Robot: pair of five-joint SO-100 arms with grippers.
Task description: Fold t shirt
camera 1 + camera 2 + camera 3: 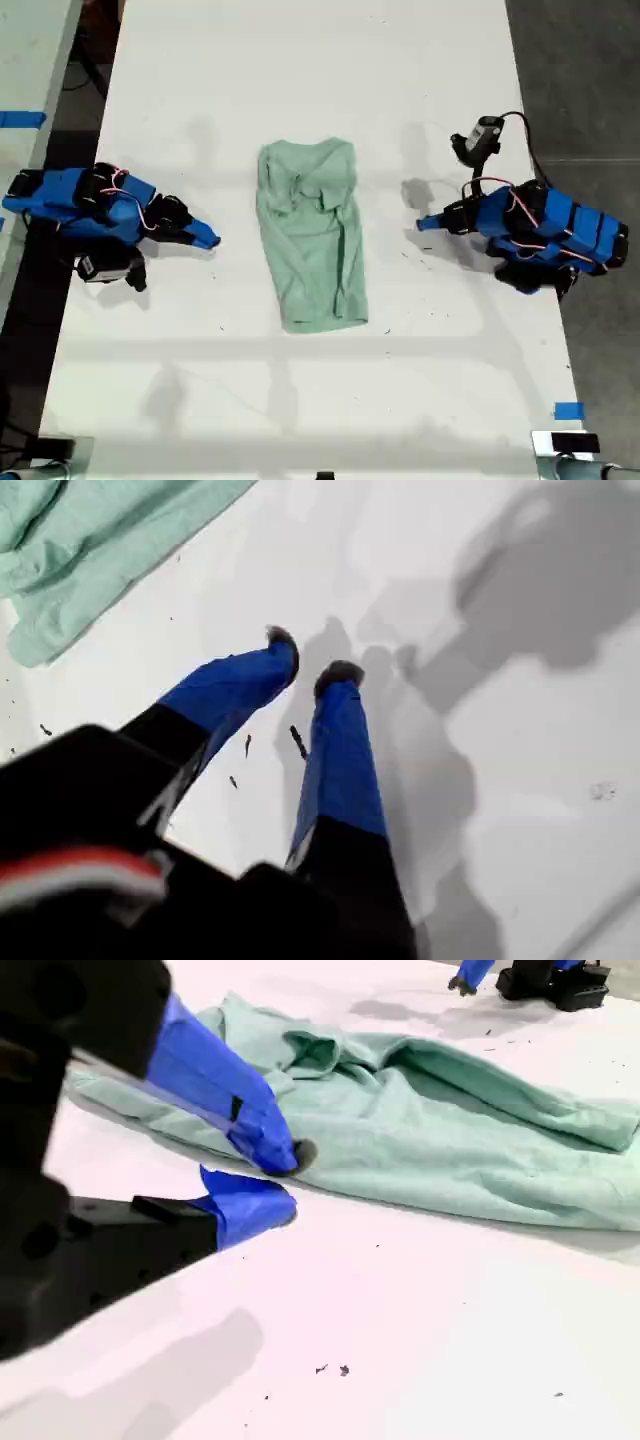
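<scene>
A long white table (320,60) fills the exterior view, soft shadows across it. Grey floor (580,70) shows at three o'clock; blue tape (568,410) marks five o'clock.

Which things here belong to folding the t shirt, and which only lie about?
For the job: t shirt, my first gripper, my second gripper, both nearly shut.
Lying about: blue tape piece, dark specks on the table.

No readable text, label or number shows in any view.
</scene>
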